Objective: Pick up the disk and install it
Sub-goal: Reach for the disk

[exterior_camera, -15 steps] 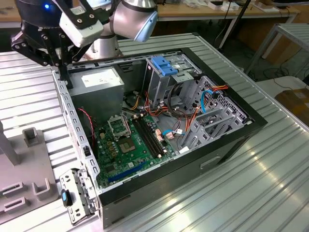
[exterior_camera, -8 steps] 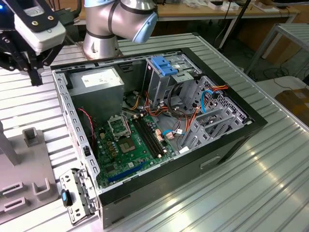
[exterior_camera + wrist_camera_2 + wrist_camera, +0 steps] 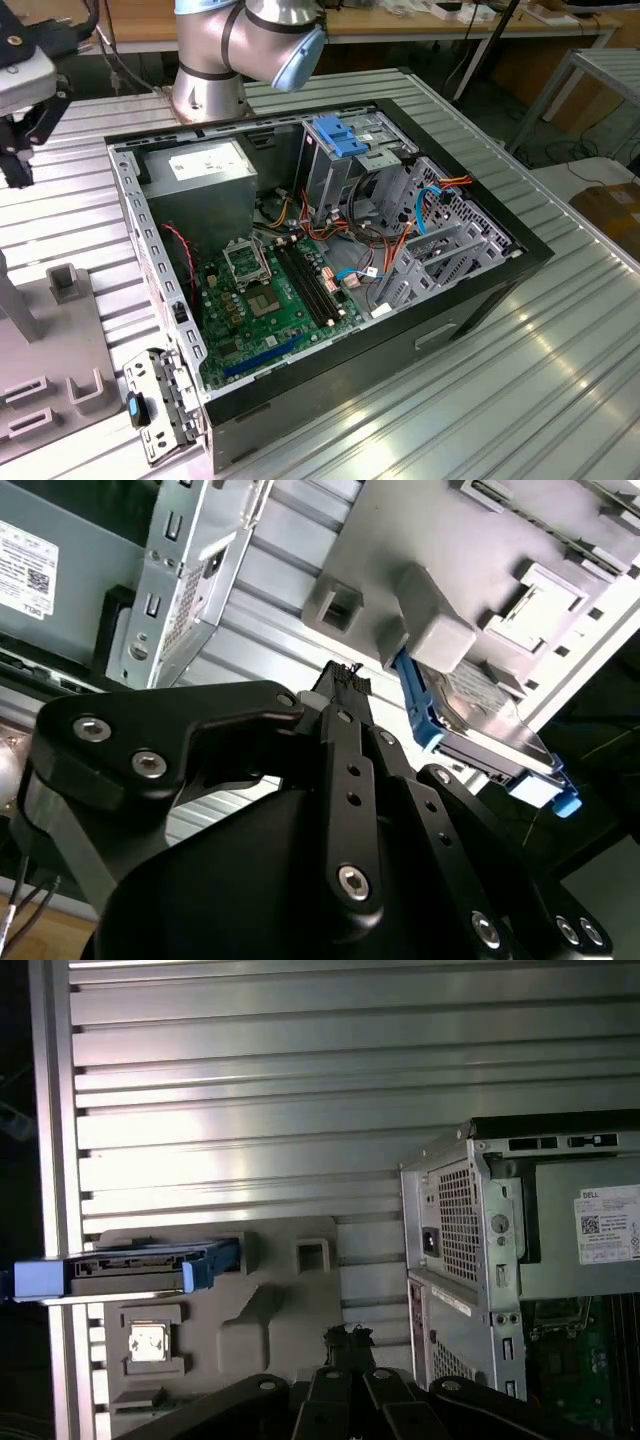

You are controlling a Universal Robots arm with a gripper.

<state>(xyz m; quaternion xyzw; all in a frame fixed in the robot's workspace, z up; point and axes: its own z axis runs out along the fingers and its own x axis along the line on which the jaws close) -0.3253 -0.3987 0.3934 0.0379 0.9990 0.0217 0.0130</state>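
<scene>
The disk (image 3: 130, 1265) is a flat grey drive with bright blue side rails, standing on edge in a slot of the grey fixture plate (image 3: 270, 1310). In the second wrist view the disk (image 3: 480, 725) sits just past a grey block of that plate. My gripper (image 3: 346, 1338) hovers above the plate, off to one side of the disk and apart from it. Its black fingertips meet with nothing between them, as the second wrist view also shows of the gripper (image 3: 340, 672). In the exterior view the gripper (image 3: 18, 160) hangs at the far left, above the table.
An open computer case (image 3: 330, 250) lies on the ribbed aluminium table (image 3: 520, 380), showing a green motherboard (image 3: 270, 300), a metal drive cage with a blue bracket (image 3: 340, 135) and loose cables. The arm's base (image 3: 215, 60) stands behind the case. The fixture plate (image 3: 50, 340) lies at the exterior view's left.
</scene>
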